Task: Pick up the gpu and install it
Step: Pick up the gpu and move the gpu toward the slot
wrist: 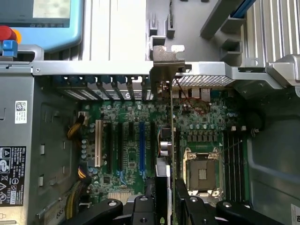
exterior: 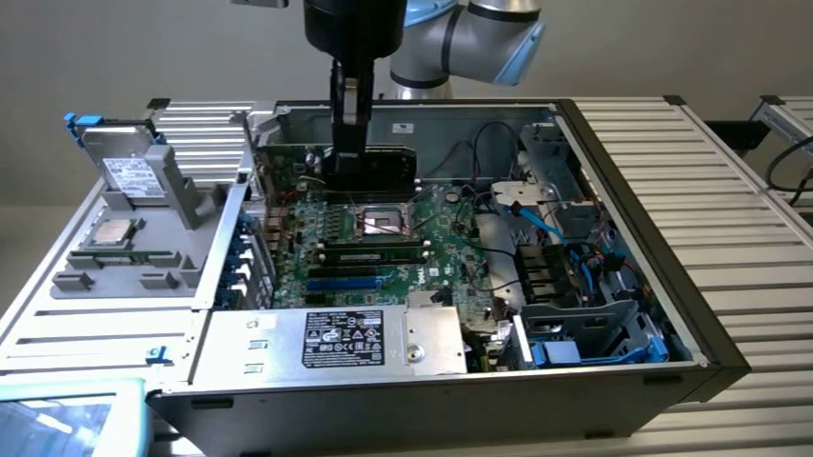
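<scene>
Black claw [wrist: 165,190], half closed, pinches the flat black-shrouded gpu [exterior: 387,169] edge-down over the green motherboard [exterior: 439,238].

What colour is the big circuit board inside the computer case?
Green; the motherboard shows best in the wrist view.

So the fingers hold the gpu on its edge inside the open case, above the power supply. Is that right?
Not quite. The fingers do hold the gpu on its edge inside the open case, but above the motherboard, beside the CPU socket, not above the power supply, which sits at the opposite end. The exterior view shows it.
</scene>
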Action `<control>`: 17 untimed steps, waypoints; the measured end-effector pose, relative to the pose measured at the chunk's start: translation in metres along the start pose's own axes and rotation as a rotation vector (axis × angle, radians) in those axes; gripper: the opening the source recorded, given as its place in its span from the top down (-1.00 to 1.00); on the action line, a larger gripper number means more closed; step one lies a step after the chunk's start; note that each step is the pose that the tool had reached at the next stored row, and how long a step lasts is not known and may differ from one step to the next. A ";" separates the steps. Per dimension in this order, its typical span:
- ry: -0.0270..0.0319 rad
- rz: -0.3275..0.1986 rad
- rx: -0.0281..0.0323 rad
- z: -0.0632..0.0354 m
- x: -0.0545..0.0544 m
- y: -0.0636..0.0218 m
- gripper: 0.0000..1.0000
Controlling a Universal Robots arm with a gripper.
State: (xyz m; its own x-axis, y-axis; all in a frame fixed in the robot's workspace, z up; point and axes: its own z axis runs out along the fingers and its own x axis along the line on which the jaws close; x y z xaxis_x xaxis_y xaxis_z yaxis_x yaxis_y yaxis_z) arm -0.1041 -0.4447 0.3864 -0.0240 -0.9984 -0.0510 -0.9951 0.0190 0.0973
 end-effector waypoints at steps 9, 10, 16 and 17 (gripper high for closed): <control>-0.0017 0.000 0.0000 0.0156 0.015 -0.0019 0.44; -0.0017 0.000 0.0000 0.0173 0.015 -0.0020 0.44; -0.0017 0.000 -0.0001 0.0282 0.016 -0.0031 0.44; -0.0017 0.000 -0.0001 0.0299 0.017 -0.0033 0.44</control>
State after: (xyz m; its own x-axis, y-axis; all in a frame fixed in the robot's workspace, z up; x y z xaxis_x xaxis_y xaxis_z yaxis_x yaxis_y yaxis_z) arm -0.1041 -0.4596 0.3555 -0.0240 -0.9983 -0.0527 -0.9951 0.0188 0.0974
